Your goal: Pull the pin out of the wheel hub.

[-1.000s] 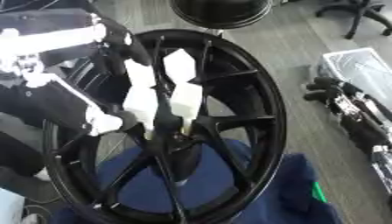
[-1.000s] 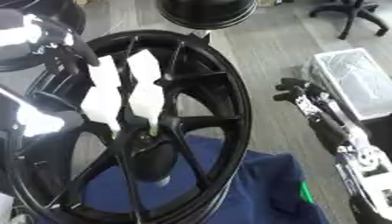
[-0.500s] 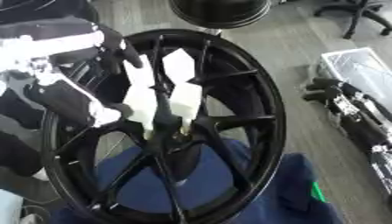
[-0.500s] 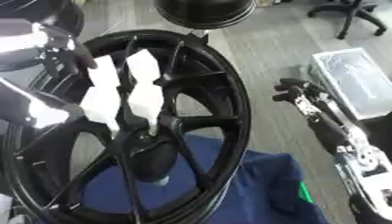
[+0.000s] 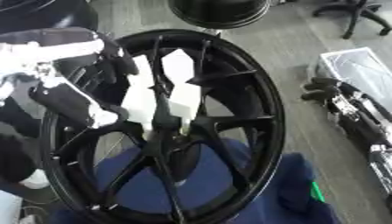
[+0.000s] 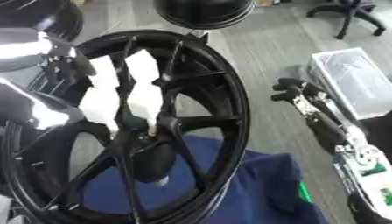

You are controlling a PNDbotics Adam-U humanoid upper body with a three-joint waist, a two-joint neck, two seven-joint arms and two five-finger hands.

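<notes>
Black multi-spoke wheel hub (image 5: 165, 131) stands tilted over a blue cloth (image 5: 253, 192), with the left hand (image 5: 157, 94) at the upper left of the rim, its dark fingers (image 6: 145, 94) spread, the pin itself impossible to make out, right hand (image 6: 295, 89) idle, curled at the right.

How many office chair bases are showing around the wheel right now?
1: a black office chair base with castor legs stands on the grey floor in the top right corner, beyond the big black spoked wheel rim. Others may lie outside the view.
</notes>
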